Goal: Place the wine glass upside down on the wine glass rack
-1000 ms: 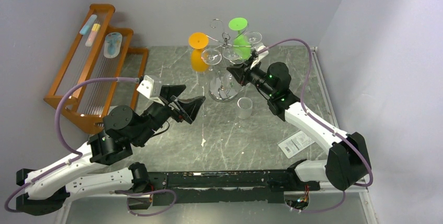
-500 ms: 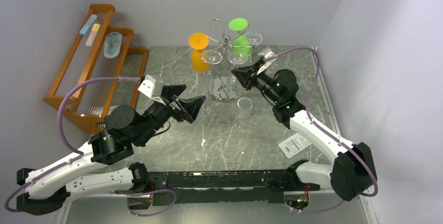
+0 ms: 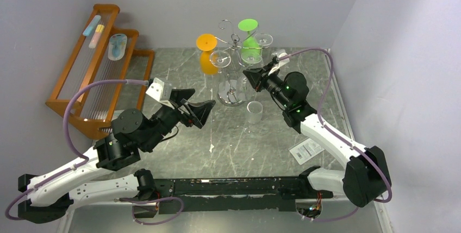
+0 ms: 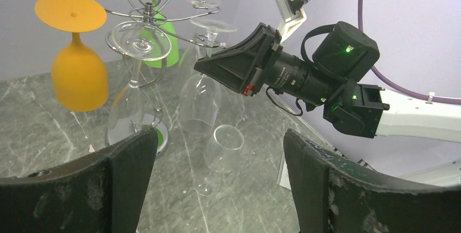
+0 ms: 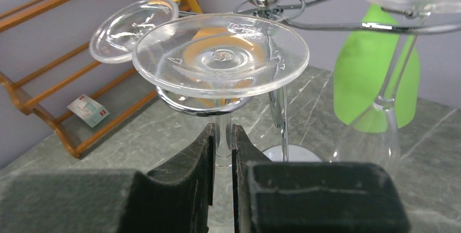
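Observation:
A clear wine glass (image 5: 220, 56) hangs upside down, its foot lying over a spiral ring of the chrome wine glass rack (image 5: 348, 25). My right gripper (image 5: 222, 134) is shut on its stem just under that ring. From above, the right gripper (image 3: 246, 74) sits against the rack (image 3: 231, 99) on its right side, below the glass's foot (image 3: 249, 59). In the left wrist view the glass's bowl (image 4: 200, 105) hangs beneath the black fingers. My left gripper (image 3: 198, 111) stands open and empty, left of the rack and apart from it.
Orange (image 3: 206, 54), green (image 3: 250, 36) and other clear glasses hang on the rack. A clear glass (image 3: 254, 112) stands upright on the table near the rack's base. A wooden stepped rack (image 3: 92, 64) is at the far left. A paper label (image 3: 308, 149) lies at the right.
My right arm has shifted a little right and away with the glass held, bringing its foot over the rack's ring. The left arm has hardly moved.

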Motion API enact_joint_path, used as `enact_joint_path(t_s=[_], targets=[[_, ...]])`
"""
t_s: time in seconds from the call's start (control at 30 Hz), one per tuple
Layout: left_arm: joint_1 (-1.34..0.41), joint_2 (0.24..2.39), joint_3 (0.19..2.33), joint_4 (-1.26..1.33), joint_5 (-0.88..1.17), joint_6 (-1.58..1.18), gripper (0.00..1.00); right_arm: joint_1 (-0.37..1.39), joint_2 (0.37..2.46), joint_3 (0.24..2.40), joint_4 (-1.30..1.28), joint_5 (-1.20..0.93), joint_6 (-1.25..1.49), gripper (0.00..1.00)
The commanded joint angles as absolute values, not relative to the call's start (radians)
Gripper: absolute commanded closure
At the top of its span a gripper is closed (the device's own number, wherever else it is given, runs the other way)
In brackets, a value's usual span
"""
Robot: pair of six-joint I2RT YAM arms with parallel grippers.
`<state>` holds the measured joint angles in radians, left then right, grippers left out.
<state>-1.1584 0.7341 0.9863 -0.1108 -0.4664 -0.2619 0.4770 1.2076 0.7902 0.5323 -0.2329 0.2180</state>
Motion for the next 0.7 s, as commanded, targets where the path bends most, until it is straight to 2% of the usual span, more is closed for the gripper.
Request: enact_joint_path(t_s=[0.0,0.17,0.3,0.43,0.67], targets=[[-1.158,0.73,1.005,-0.135,-0.469,-0.268,0.11,0.474,1.226,0.811,0.546,-0.193,0.238,0.95],[-1.158,0.729,1.003,-0.141,-0.473,-0.27,0.11,0.473,1.233,0.832,0.485,-0.163,0.243,0.87],[-1.158,0.724,0.999,-0.138,-0.475,-0.27,0.11,0.473,1.19,0.808,0.487,-0.159,0.235,0.62],[-1.158,0.721,0.993,-0.131,-0.478,-0.27,0.11,0.473,1.14,0.793,0.451,-0.149,0.245,0.45],[-1.158,0.715,0.987,-0.152,-0.482,-0.285,0.11,0.473,1.012,0.752,0.258,-0.125,0.288,0.36]])
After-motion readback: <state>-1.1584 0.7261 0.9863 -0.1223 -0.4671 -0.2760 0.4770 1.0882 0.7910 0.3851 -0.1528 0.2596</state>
